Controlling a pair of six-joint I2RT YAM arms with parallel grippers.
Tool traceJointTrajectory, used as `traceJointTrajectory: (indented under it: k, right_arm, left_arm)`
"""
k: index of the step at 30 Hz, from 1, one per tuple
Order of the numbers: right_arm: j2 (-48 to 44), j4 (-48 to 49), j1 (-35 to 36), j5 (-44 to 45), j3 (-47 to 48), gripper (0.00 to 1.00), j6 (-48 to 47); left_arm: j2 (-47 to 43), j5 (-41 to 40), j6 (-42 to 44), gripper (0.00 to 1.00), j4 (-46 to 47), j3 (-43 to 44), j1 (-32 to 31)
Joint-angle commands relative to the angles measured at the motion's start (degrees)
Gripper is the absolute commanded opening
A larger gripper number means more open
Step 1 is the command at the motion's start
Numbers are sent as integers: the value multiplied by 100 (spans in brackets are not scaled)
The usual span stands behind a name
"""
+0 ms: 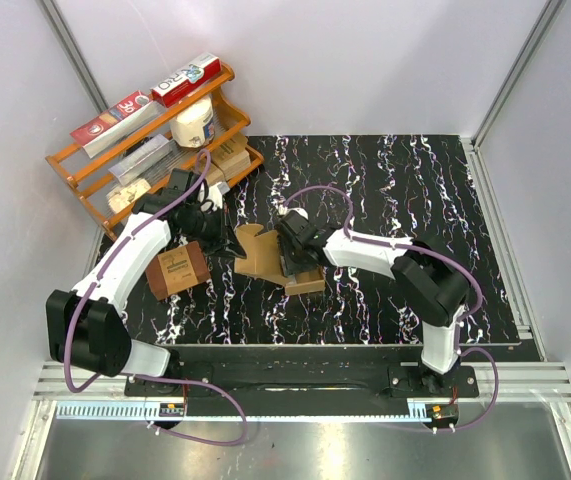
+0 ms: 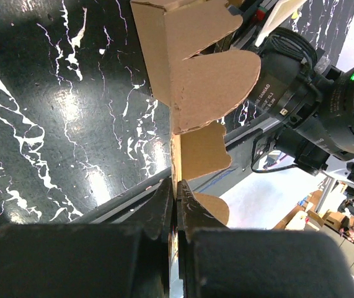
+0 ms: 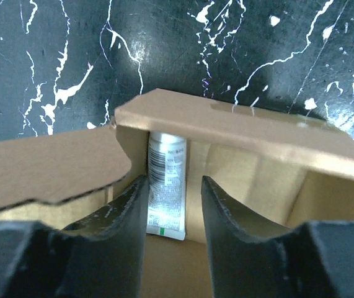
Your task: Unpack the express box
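The express box point(image 1: 261, 256), light-brown cardboard, lies in the middle of the black marbled table with its flaps spread. My left gripper point(image 2: 177, 189) is shut on the edge of one box flap point(image 2: 207, 81), holding it up; in the top view this gripper point(image 1: 219, 232) is at the box's left side. My right gripper point(image 3: 173, 183) reaches into the box's open mouth point(image 3: 238, 133), open, with a finger on each side of a white and silver tube point(image 3: 167, 167) inside. The left finger is close against the tube and a gap shows on the right. From above, the right gripper point(image 1: 295, 262) sits over the box.
A darker reddish-brown labelled box point(image 1: 177, 270) stands left of the express box, beside the left arm. A wooden rack point(image 1: 155, 150) at the back left holds toothpaste cartons and a white jar point(image 1: 193, 124). White walls enclose the table.
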Motion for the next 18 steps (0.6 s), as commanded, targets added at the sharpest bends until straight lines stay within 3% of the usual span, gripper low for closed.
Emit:
traceJointTrajectory:
  k: [1,11,18]
  right_arm:
    - [116,420,-15,188,59,42,-50]
    - [265,429,12,611,24,36,-120]
    - [63,411,12,690,-20,24,-172]
  left_arm:
    - [-67,-128,162,0,-75,-22,-11]
    - [-14,-189,197,0,-189,66,6]
    - [56,-207,197,0,-216,197,41]
